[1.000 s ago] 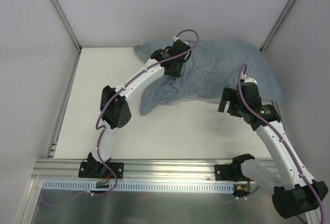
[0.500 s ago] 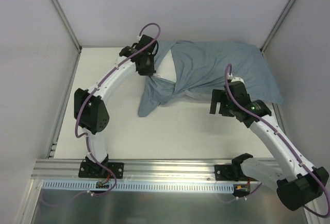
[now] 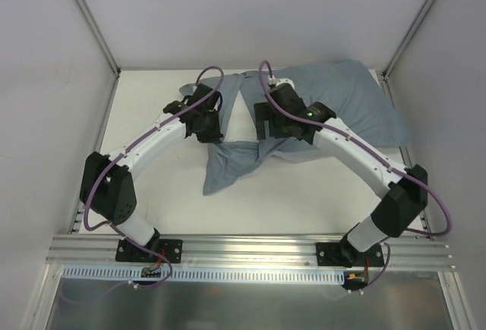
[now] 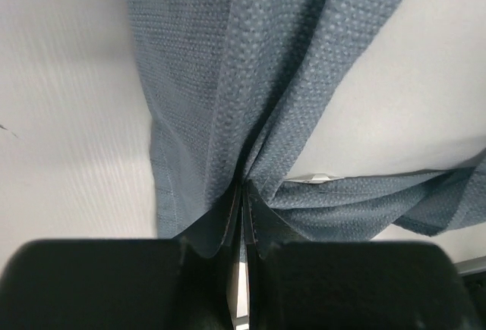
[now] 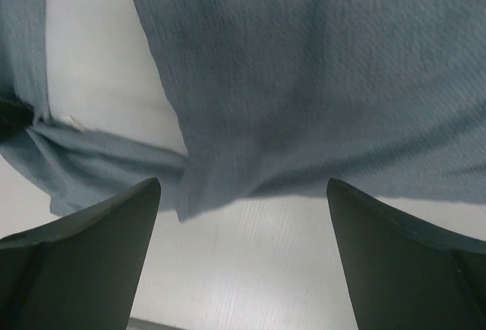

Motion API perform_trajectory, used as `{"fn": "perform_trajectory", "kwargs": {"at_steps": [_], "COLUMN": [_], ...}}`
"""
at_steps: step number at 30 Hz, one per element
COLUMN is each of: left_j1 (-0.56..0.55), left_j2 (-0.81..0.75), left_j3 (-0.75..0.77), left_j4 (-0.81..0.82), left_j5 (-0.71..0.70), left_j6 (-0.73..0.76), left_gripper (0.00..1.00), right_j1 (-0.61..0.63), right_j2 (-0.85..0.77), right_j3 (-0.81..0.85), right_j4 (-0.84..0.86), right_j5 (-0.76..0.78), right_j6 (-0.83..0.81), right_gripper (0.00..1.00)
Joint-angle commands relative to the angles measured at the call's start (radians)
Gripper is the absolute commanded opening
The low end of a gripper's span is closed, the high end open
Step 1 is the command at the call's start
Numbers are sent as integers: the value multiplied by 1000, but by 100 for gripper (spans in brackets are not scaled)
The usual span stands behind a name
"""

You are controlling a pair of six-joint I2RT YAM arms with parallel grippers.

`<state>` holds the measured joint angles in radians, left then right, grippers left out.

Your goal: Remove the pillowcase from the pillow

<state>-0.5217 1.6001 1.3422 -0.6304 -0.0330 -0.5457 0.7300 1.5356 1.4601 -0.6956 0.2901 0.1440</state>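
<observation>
The grey-blue pillowcase [image 3: 342,99] lies at the back of the table, still round most of the white pillow [image 3: 245,111], which shows as a bare strip at the case's open left end. My left gripper [image 3: 211,131] is shut on a bunched fold of the pillowcase [image 4: 228,80], beside the bare pillow [image 4: 395,102]. My right gripper [image 3: 266,129] is open and empty, hovering just above the case's near edge [image 5: 319,80] and the exposed pillow [image 5: 106,80]. A loose flap of the case [image 3: 226,167] trails toward the front.
White enclosure walls with metal corner posts [image 3: 89,19] close in the back and sides. An aluminium rail [image 3: 250,246] runs along the table's near edge. White table surface [image 3: 152,193] lies to the left and in front of the pillow.
My left gripper has pulled the pillowcase fold forward and down, baring a strip of white pillow. My right arm has swung left from the pillow's right side to its middle.
</observation>
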Motion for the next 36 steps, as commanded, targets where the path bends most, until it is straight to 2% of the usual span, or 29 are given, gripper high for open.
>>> {"fn": "perform_trajectory", "kwargs": {"at_steps": [1,4,6,7,8,11,14,19,24,27,30,31,33,34,36], "left_j1": [9,9,8,11,14,37,68,89,89,89,91,89,85,80,52], "left_j2": [-61,-75,-81,-84,-92,-115,-123,-135,-229,-311,-327,-309,-278,-269,-241], "left_j3": [-57,-81,-86,-86,-87,-98,-113,-153,-264,-331,-290,-229,-152,-79,-3], "left_j4": [21,26,24,24,24,24,24,24,23,24,21,21,20,20,18], "left_j5": [31,30,31,31,31,31,56,82,154,116,111,125,182,191,151], "left_j6": [-40,-34,-27,-22,-16,9,59,70,41,26,24,32,43,44,52], "left_gripper": [0,0,0,0,0,0,0,0,0,0,0,2,13,30,52], "right_j1": [5,5,-3,-18,-30,-134,-291,-376,-377,-354,-273,-258,-221,-209,-182], "right_j2": [116,211,253,255,248,169,48,-119,-353,-489,-570,-574,-551,-539,-514], "right_j3": [121,170,183,184,178,114,8,-139,-351,-501,-616,-626,-604,-590,-564], "right_j4": [2,8,7,1,-2,-1,48,53,10,19,68,73,56,48,36], "right_j5": [35,-3,-19,0,17,34,4,58,90,48,38,34,46,52,72], "right_j6": [2,-1,-1,5,12,61,71,51,71,83,103,112,135,140,140], "right_gripper": [96,99,80,68,39,1,1,1,1,1,1,1,1,1,1]}}
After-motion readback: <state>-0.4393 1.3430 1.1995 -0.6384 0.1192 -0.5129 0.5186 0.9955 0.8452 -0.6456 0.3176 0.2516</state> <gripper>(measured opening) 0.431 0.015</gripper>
